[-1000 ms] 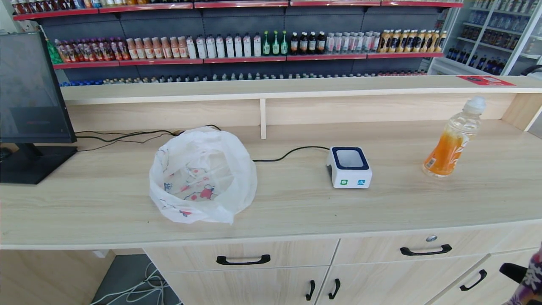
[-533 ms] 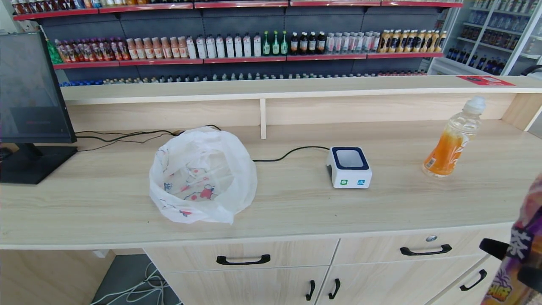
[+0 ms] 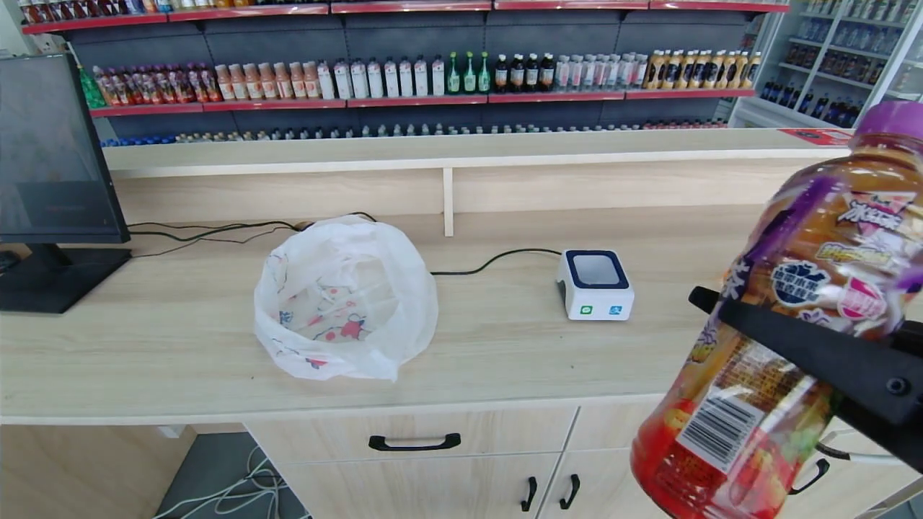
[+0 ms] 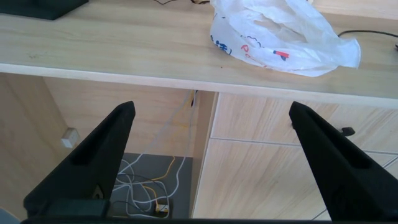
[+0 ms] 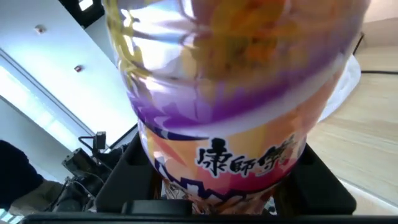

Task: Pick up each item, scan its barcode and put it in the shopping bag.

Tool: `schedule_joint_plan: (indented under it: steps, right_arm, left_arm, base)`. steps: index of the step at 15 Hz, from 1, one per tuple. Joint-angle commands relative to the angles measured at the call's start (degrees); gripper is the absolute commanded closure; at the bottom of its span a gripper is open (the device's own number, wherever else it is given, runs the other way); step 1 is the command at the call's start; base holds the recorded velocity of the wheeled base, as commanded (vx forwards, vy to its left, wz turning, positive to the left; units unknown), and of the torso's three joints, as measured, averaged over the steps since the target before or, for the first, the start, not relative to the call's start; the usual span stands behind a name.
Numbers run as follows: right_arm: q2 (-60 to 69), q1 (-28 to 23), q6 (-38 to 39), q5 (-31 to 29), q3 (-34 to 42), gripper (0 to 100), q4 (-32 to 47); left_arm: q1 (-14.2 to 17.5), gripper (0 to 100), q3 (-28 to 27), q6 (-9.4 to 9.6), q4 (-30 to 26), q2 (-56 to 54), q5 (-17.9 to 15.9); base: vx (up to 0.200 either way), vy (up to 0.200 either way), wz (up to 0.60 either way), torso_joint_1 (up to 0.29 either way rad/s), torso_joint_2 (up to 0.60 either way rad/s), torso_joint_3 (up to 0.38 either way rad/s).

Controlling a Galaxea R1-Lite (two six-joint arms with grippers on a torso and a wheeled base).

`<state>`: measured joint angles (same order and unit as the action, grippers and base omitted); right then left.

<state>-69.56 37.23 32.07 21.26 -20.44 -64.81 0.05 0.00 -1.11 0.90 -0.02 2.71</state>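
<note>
Right claw point(image 3: 787, 336) clamps a tilted, purple-capped bottle point(image 3: 829, 245), barcode showing.

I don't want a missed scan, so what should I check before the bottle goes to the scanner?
1. Grip: right gripper shut on the bottle: ok.
2. Barcode found: the barcode sits low on the bottle, in plain sight: ok.
3. Barcode turned to the scanner: it faces the head camera instead: not ok.
4. The scanner's window uncovered and facing up: ok.
5. Mouth of the shopping bag open on the counter: ok.
6. The left gripper open, low before the counter front, out of the way: ok.
</note>
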Motion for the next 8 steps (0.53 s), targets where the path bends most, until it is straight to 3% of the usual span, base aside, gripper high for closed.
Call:
schedule_joint_plan:
  steps: [1, 4, 8]
  right_arm:
    - [-7.17, 0.04, 1.06, 0.01, -1.35, 100, -2.69]
    - [-7.87, 0.65, 5.19, 0.98, -3.64, 100, -4.45]
    - [-7.96, 5.31, 9.41, 2.82, -7.42, 100, -5.42]
  left_arm:
    - [0.04, 0, 0.0, -0.03, 0.06, 0.02, 0.02]
    - [0.04, 0, 0.0, -0.03, 0.06, 0.02, 0.02]
    - [0.04, 0, 0.0, -0.03, 0.06, 0.02, 0.02]
  base:
    - [0.0, 0.0, 0.0, 0.0, 0.0, 0.0]
    - [0.0, 0.0, 0.0, 0.0, 0.0, 0.0]
    - [0.0, 0.0, 0.0, 0.0, 0.0, 0.0]
